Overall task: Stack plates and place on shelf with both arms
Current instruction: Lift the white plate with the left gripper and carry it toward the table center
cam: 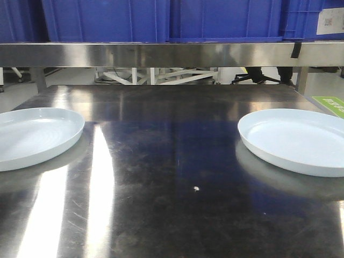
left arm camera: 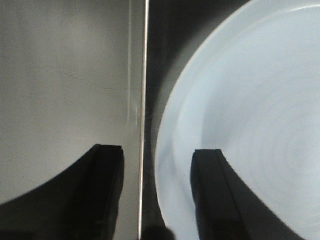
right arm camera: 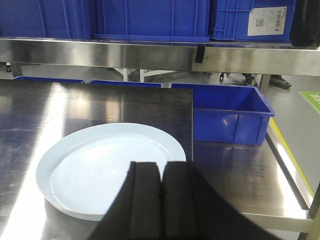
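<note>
A broad scratched steel tabletop (cam: 172, 188) fills the foreground, streaked with glare, with a small white speck (cam: 196, 188) near its middle. Big blue crates (cam: 107, 19) stand in a row along the top, one carrying a white printed label (right arm camera: 267, 21). An open blue bin (right arm camera: 230, 117) sits lower, beyond the tabletop's right edge. A green floor marking (cam: 330, 103) shows at far right.

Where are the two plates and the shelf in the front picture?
left plate (cam: 32, 137), front view, middle of its inner surface.
right plate (cam: 295, 138), front view, middle of its inner surface.
shelf (cam: 161, 54), front view, on its front rail.
</note>
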You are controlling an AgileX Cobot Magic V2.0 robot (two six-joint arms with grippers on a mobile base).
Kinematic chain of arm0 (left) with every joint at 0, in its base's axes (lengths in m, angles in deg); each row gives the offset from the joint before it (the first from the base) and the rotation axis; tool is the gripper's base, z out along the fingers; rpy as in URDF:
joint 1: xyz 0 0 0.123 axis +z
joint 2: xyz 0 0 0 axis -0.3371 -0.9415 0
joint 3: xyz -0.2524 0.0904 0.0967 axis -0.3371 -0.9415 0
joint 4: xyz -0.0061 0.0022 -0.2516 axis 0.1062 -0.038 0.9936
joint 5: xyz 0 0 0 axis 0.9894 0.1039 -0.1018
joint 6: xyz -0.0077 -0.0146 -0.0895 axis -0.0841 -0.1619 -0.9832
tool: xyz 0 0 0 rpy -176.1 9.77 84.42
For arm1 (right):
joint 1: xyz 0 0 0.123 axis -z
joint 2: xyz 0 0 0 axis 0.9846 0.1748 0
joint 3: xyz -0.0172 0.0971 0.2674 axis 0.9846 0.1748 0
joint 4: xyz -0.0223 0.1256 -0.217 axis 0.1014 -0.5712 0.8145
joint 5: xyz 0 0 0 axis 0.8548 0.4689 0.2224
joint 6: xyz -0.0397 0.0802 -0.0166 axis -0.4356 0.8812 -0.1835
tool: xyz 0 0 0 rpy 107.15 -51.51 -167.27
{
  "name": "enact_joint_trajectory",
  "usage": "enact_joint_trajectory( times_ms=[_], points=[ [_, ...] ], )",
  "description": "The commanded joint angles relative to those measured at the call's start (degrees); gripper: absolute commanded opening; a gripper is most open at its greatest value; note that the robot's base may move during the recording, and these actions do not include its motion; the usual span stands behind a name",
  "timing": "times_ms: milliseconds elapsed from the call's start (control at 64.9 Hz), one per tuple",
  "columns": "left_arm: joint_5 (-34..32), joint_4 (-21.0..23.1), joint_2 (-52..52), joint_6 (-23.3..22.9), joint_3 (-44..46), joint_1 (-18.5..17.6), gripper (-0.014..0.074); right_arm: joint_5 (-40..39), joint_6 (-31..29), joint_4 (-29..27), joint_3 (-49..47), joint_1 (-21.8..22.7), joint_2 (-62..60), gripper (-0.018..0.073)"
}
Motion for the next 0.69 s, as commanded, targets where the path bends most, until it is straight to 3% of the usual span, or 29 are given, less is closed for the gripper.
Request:
enact_joint_trajectory(
  times_ms=[0, 401, 524, 678],
  points=[
    [-1.6, 0.6, 2.5, -0.2, 1.8, -0.1, 0.0379, -5.4, 0.0, 0.5, 0.0, 0.0, -0.8, 0.0052],
    [-2.2, 0.6, 0.2, -0.2, 2.1, -0.3, 0.0344, -5.4, 0.0, 0.5, 0.0, 0.0, -0.8, 0.0052],
    [-1.7, 0.6, 0.2, -0.2, 2.1, -0.3, 0.0258, -5.4, 0.0, 0.5, 0.0, 0.0, -0.8, 0.0052],
    [0.7, 0.6, 0.2, -0.2, 3.3, -0.3, 0.0084, -5.4, 0.0, 0.5, 0.0, 0.0, -0.8, 0.0052]
  ],
)
